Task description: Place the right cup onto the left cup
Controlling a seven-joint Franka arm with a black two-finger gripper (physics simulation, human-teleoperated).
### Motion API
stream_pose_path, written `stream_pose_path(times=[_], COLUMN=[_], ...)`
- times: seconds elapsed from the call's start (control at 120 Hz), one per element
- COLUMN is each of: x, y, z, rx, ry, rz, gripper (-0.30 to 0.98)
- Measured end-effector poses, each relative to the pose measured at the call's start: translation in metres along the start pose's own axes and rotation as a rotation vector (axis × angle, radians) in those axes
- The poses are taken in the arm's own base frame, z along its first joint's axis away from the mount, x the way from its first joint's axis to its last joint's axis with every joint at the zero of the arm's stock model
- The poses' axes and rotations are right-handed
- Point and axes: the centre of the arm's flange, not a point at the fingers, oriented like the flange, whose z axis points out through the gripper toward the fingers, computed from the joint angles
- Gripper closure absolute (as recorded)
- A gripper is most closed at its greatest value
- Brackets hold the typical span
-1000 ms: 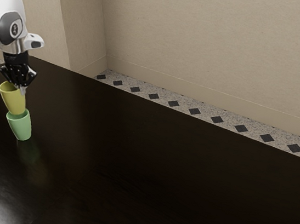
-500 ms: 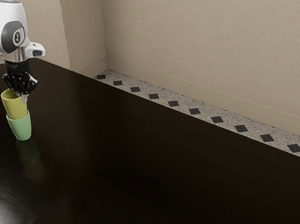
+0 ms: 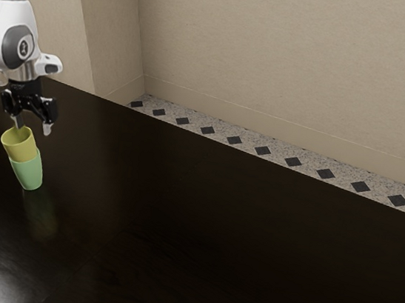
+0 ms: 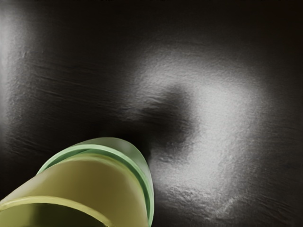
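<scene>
The claw (image 3: 33, 127) is open, with its two fingers spread apart and not squeezing anything. Just below it is the yellow cup (image 3: 18, 147), sitting with its bottom part down inside the green cup (image 3: 29, 173). So I think the stacking is done, and the claw only has to go up and away without bumping the rim. Both cups look smooth and round, wider at the top. Under them, the dark table (image 3: 177, 230) is shiny, with fine wavy lines.
</scene>
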Motion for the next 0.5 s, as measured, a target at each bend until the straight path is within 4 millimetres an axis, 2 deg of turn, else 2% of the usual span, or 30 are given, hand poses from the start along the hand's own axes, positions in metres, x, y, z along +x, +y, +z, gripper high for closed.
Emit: stream_pose_path(times=[0.108,0.2,0.325,0.5], x=[-0.004,-0.01,-0.024,-0.057], y=[0.007,0.03,0.094,0.209], z=[-0.021,-0.054,-0.103,-0.159], rx=[-0.007,-0.024,-0.041,-0.007], ry=[0.029,0.069,0.118,0.147], rz=[0.017,0.059,0.174,0.361], gripper=[0.05,0.03,0.02,0.01])
